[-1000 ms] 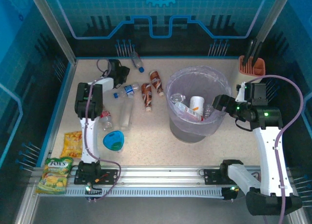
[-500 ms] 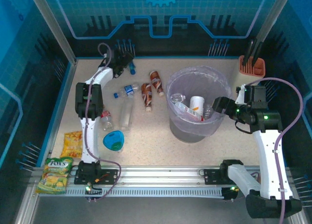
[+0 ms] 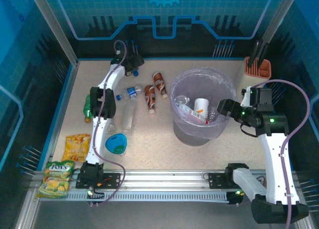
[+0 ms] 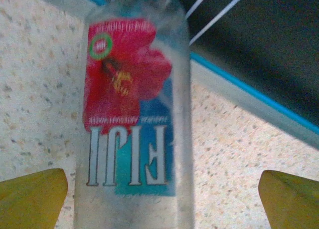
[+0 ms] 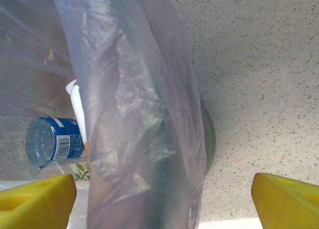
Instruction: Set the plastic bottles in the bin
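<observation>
plastic bottles (image 3: 150,96) lie toward the far edge of the bench (image 3: 149,149), others inside the bin (image 3: 197,134). left end effector (image 3: 133,64) is spread around a fiji bottle (image 4: 134,139); right end effector (image 3: 224,109) is spread astride the bin's rim.

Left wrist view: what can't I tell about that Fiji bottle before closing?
- Fiji bottle: near end cut off by the bottom edge, left wrist view; upper part blurred.
- Its full length: top external view, the left gripper hides much of it.
- Fingers: left wrist view, cut off by the lower corners.
</observation>
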Robot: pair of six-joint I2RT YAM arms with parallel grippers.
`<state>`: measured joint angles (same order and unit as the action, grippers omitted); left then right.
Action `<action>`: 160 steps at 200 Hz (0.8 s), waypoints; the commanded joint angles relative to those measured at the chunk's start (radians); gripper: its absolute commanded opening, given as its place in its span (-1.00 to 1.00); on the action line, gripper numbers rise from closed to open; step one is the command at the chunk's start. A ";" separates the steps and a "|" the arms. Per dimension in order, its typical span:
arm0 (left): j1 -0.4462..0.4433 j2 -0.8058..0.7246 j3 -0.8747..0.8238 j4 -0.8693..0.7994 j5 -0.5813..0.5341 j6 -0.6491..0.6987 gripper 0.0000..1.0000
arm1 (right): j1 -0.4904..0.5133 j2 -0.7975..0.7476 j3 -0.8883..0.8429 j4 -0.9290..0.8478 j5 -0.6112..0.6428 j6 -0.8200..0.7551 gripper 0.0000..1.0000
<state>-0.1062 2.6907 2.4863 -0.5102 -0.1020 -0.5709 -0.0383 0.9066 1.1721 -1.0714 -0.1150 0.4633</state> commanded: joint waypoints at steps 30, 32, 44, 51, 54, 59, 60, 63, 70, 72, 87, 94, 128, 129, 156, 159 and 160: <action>-0.010 0.052 0.053 -0.087 -0.042 -0.002 0.75 | 0.013 -0.024 0.013 -0.022 -0.006 -0.007 0.83; -0.010 0.052 0.052 -0.085 -0.042 -0.003 0.72 | 0.012 -0.025 0.014 -0.022 -0.006 -0.008 0.83; -0.010 0.048 0.049 -0.082 -0.042 -0.007 0.57 | 0.013 -0.025 0.014 -0.024 -0.006 -0.007 0.84; -0.010 0.045 0.047 -0.078 -0.044 -0.007 0.51 | 0.012 -0.026 0.014 -0.024 -0.006 -0.008 0.83; -0.009 0.044 0.048 -0.077 -0.044 -0.007 0.49 | 0.013 -0.027 0.014 -0.024 -0.007 -0.008 0.83; -0.009 0.040 0.045 -0.075 -0.044 -0.007 0.46 | 0.013 -0.027 0.014 -0.024 -0.007 -0.007 0.84; -0.009 0.038 0.045 -0.075 -0.044 -0.007 0.45 | 0.012 -0.028 0.014 -0.024 -0.007 -0.006 0.84; -0.009 0.037 0.044 -0.075 -0.045 -0.006 0.43 | 0.013 -0.029 0.014 -0.024 -0.007 -0.008 0.84; -0.009 0.032 0.041 -0.074 -0.045 -0.004 0.38 | 0.013 -0.031 0.015 -0.025 -0.008 -0.007 0.84; -0.008 0.029 0.038 -0.073 -0.045 -0.003 0.36 | 0.012 -0.031 0.015 -0.025 -0.007 -0.007 0.84; -0.009 0.005 0.014 -0.063 -0.049 0.004 0.28 | 0.013 -0.032 0.022 -0.027 -0.006 -0.007 0.83; -0.009 -0.011 -0.007 -0.052 -0.051 0.007 0.21 | 0.012 -0.032 0.026 -0.026 -0.006 -0.008 0.83; -0.006 -0.115 -0.115 0.004 -0.050 0.030 0.12 | 0.012 -0.031 0.072 -0.041 -0.007 -0.020 0.82; -0.005 -0.118 -0.117 0.006 -0.050 0.031 0.12 | 0.012 -0.031 0.074 -0.042 -0.007 -0.021 0.82; 0.000 -0.229 -0.198 0.038 -0.029 0.071 0.11 | 0.012 -0.032 0.130 -0.054 -0.007 -0.022 0.82; 0.000 -0.243 -0.210 0.044 -0.027 0.074 0.10 | 0.012 -0.032 0.134 -0.054 -0.007 -0.021 0.82; 0.001 -0.248 -0.215 0.046 -0.025 0.075 0.10 | 0.013 -0.032 0.136 -0.055 -0.007 -0.021 0.83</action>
<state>-0.1131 2.6022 2.3299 -0.5251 -0.1379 -0.5488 -0.0383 0.8883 1.2457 -1.1038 -0.1150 0.4545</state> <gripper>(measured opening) 0.573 0.911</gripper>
